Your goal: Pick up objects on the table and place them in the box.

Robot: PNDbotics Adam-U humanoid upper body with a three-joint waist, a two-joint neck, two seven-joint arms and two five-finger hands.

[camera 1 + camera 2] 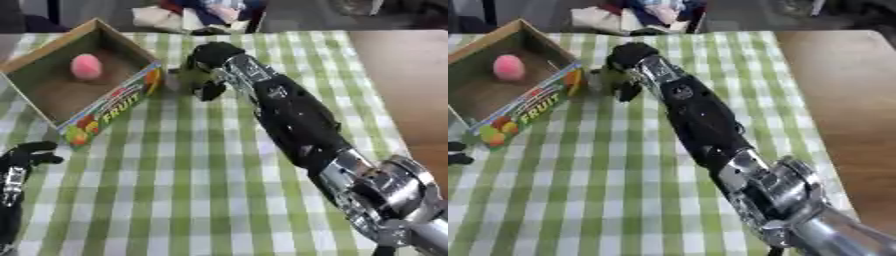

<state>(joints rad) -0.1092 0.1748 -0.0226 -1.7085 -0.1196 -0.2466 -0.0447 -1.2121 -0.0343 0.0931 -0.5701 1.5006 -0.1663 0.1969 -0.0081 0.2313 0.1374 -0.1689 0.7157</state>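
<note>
Left hand: black, low at the left edge of the view, well apart from the right hand and on the near side of the box. Its fingers curl inward and nothing shows inside them.
Box: an open cardboard box to the left of the right hand, turned at an angle on the cloth. Its near wall carries printed fruit pictures and the word FRUIT. Its right corner sits just beside the right hand.
Pink object: a small rounded pink thing lying on the box floor, toward the far left part of it, well to the left of the right hand.
Green object: a dark green thing of unclear shape, in the right hand just past the box's right corner. Whether it touches the cloth cannot be told.
Right hand: black, reaching up the middle of the table from the lower right, its arm black with silver joints. The fingers bend down around the green object and grip it.
Tablecloth: green and white checks, spread under both hands and the box.
Table: bare brown wood, to the right of the right arm.
</note>
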